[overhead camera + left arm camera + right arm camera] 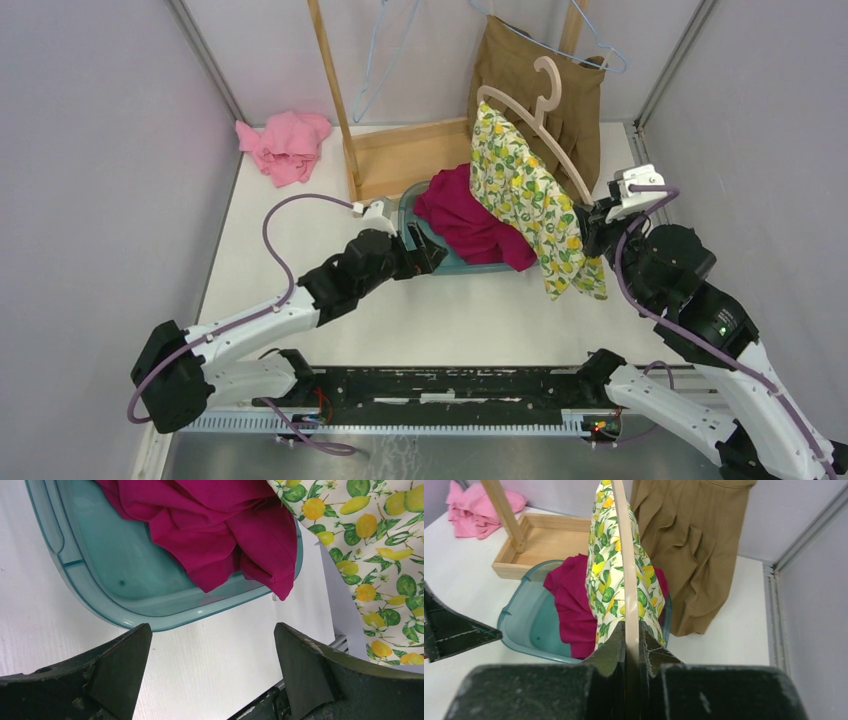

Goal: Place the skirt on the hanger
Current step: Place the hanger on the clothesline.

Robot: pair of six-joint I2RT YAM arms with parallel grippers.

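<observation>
Above the white table, the right gripper is clamped tight on one tip of the wooden hanger, over which the lemon-print skirt is draped, so the left gripper, wide open and empty by the teal basin, should probably tug the cloth evenly across.

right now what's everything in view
tub: 1, teal, table centre
garment: 1, magenta, in tub
wooden hanger: 1, pale wood, held up right of tub
lemon-print skirt: 1, white-yellow-green, draped over wooden hanger
wooden rack: 1, light wood, back centre
wire hangers: 2, light blue, hanging at back
pleated skirt: 1, tan, hanging back right
cloth: 1, pink, back left
left claw: 1, black, open, beside tub
right claw: 1, black, shut on wooden hanger
</observation>
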